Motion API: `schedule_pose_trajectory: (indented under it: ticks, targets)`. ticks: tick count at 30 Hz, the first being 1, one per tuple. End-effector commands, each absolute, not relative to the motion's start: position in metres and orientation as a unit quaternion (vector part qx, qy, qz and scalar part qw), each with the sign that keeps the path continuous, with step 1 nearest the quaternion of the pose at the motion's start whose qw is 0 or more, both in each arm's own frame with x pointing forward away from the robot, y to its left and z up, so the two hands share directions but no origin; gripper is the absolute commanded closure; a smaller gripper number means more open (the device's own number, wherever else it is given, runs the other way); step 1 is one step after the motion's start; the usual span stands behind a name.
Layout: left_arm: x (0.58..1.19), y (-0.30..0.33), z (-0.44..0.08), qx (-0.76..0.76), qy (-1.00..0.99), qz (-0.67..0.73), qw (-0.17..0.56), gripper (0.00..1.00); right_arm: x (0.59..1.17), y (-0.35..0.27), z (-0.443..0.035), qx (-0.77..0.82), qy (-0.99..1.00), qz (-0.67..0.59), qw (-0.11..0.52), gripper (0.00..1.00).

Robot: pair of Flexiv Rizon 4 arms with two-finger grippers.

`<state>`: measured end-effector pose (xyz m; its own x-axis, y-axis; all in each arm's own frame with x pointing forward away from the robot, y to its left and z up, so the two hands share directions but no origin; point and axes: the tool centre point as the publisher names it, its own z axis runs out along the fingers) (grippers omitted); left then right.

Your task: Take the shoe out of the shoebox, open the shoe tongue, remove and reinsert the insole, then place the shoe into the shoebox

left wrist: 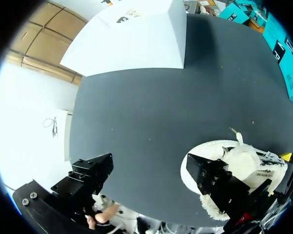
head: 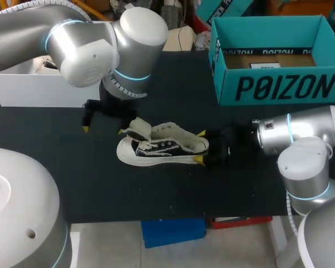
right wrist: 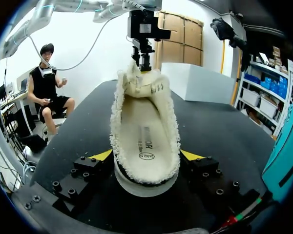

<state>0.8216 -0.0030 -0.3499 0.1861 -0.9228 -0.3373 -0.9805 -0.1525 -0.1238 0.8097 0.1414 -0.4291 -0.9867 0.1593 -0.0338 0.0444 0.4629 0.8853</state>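
A cream, fleece-lined shoe [head: 162, 148] with black canvas and laces stands upright mid-table. My right gripper [head: 200, 147] is shut on its heel, one yellow tip on each side. In the right wrist view the shoe [right wrist: 145, 112] stretches away from the right gripper [right wrist: 146, 156], its insole [right wrist: 146, 139] showing inside. My left gripper [head: 104, 130] stands open at the toe end, holding nothing, one tip beside the raised tongue [head: 138, 129]. In the left wrist view the shoe's toe [left wrist: 244, 158] lies under one finger [left wrist: 217, 183] of the left gripper [left wrist: 154, 183]. The teal shoebox [head: 273, 84] stands open at the back right.
A white box [head: 39, 86] stands at the back left, behind my left arm. The black tabletop [head: 156, 195] is bare in front of the shoe up to its near edge. The teal shoebox [right wrist: 288, 156] stands close beside my right arm.
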Motion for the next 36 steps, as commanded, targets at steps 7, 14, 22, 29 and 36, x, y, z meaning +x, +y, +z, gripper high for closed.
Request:
schedule_pose_trajectory:
  ticks: [7,14,22,29,36]
  targets:
    - [0.825,-0.002,-0.319,-0.694,0.704,0.041,0.143,0.00,0.808,0.142,-0.434,0.060,0.854,0.514,0.056,1.00]
    - [0.815,-0.021,-0.273,-0.396,0.915,-0.051,0.056,0.42,0.808,0.142,-0.434,0.060,0.854,0.514,0.056,1.00]
    - [0.827,-0.083,-0.271,-0.206,0.975,-0.082,-0.022,1.00,0.808,0.142,-0.434,0.060,0.854,0.514,0.056,1.00]
    - [0.827,-0.124,-0.277,-0.256,0.966,-0.035,0.022,1.00,0.808,0.142,-0.434,0.060,0.854,0.514,0.056,1.00]
    - [0.827,-0.124,-0.277,-0.256,0.966,-0.035,0.022,1.00,0.808,0.142,-0.434,0.060,0.854,0.514,0.056,1.00]
